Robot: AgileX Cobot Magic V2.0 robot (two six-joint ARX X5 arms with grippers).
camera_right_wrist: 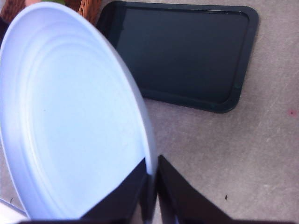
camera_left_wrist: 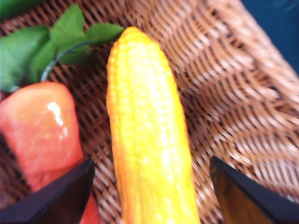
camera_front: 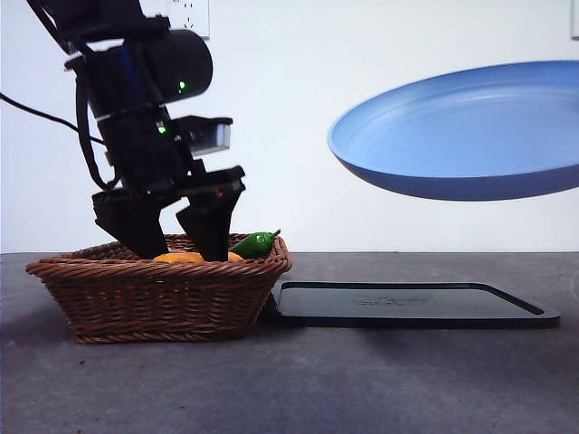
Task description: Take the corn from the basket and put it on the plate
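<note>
The yellow corn [camera_left_wrist: 149,135] lies lengthwise in the brown wicker basket [camera_left_wrist: 224,84]. My left gripper [camera_left_wrist: 152,191] stands open, one jaw on each side of the cob, lowered into the basket [camera_front: 163,294]. In the front view its fingers [camera_front: 213,226] dip behind the rim, where a sliver of the corn [camera_front: 181,258] shows. The light-blue plate [camera_front: 470,131] hangs tilted in the air over the black tray. My right gripper [camera_right_wrist: 152,186] is shut on the plate's [camera_right_wrist: 70,112] rim.
An orange-red fruit [camera_left_wrist: 39,126] with green leaves [camera_left_wrist: 56,42] lies beside the corn. A green pepper [camera_front: 253,242] rests at the basket's right rim. The flat black tray [camera_front: 412,303] [camera_right_wrist: 182,51] sits on the grey table right of the basket.
</note>
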